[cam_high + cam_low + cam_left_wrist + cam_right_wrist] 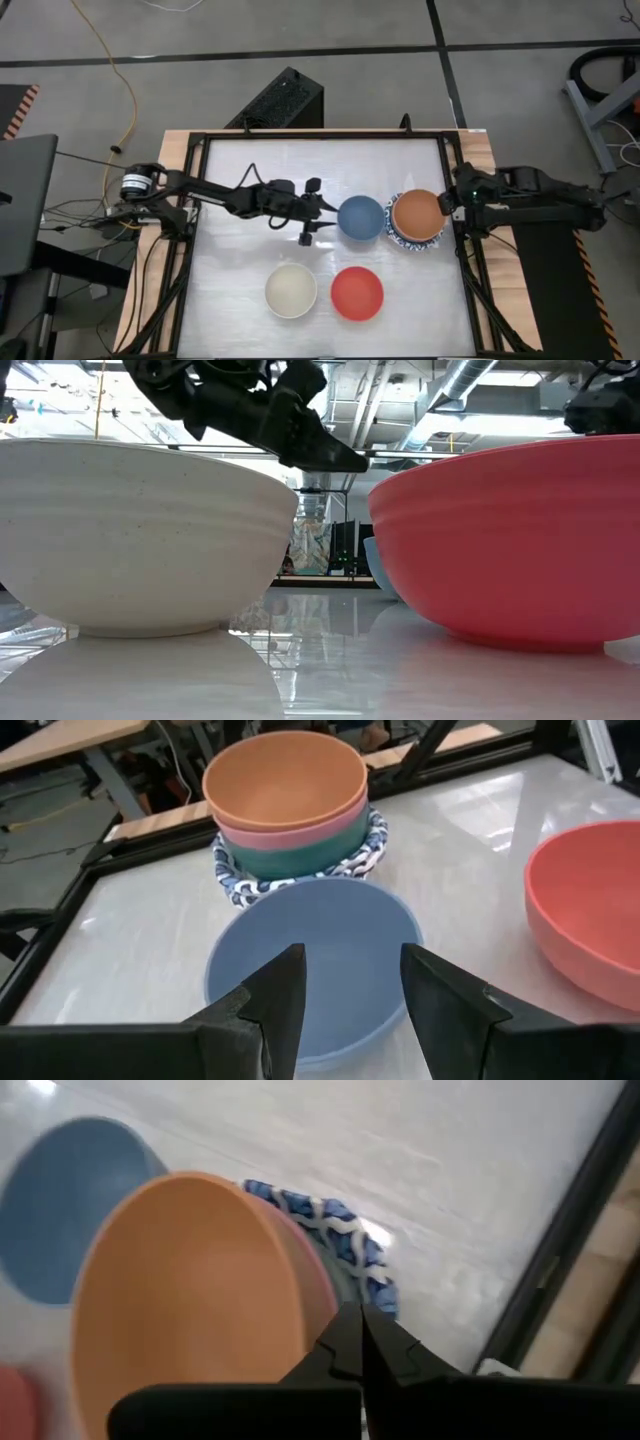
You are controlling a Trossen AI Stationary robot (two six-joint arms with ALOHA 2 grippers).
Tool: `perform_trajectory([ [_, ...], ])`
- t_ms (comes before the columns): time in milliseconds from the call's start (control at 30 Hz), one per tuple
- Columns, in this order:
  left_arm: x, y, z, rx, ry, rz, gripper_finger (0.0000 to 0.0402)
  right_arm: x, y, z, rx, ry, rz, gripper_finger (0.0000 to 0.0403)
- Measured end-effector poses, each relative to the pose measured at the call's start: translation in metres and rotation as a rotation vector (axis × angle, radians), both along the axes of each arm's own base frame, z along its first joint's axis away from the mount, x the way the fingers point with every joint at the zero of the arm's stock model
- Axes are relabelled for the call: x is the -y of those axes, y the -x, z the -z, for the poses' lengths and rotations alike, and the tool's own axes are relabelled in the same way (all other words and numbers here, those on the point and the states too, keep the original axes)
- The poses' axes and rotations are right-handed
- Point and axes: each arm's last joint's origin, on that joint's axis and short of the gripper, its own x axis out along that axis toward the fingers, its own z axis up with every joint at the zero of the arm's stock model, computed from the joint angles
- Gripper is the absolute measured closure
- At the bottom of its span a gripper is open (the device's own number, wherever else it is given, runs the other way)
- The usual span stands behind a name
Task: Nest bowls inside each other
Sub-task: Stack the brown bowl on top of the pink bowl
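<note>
A blue bowl [360, 217] rests on its base at mid-table. To its right stands a nested stack [417, 217]: an orange bowl [285, 775] on top, pink and green ones under it, and a blue-patterned white bowl [365, 855] at the bottom. A cream bowl [291, 290] and a red bowl [357, 293] sit nearer the front edge. My left gripper [352, 982] is open and reaches level from the left, its fingers just above the blue bowl's left rim. My right gripper [360, 1332] is shut, empty, above the stack's right rim.
A black frame [452, 250] borders the white table top. Bare table lies to the left of the cream bowl and behind the blue bowl. In the low view the cream bowl [140, 540] and red bowl [520, 540] fill the foreground.
</note>
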Motion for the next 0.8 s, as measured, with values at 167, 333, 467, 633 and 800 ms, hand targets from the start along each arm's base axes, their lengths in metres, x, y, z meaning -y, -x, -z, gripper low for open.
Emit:
perform_trajectory([
  [167, -0.001, -0.005, 0.003, -0.009, 0.005, -0.012, 0.0246, 0.002, 0.0, 0.0, -0.039, 0.085, 0.014, 0.0393],
  [333, -0.001, -0.005, 0.001, 0.01, 0.014, 0.017, 0.0246, 0.004, 0.001, -0.016, 0.01, 0.187, -0.043, 0.0392],
  [467, -0.004, -0.005, 0.0, 0.017, 0.05, 0.082, 0.0246, 0.003, 0.002, -0.023, 0.096, 0.244, -0.138, 0.0392],
  [633, -0.013, -0.004, 0.0, 0.022, 0.09, 0.085, 0.0246, 0.001, 0.011, -0.015, 0.148, 0.241, -0.159, 0.0392],
  [800, -0.017, -0.004, -0.001, 0.028, 0.097, 0.097, 0.0246, 0.0, 0.02, -0.005, 0.188, 0.233, -0.146, 0.0392],
])
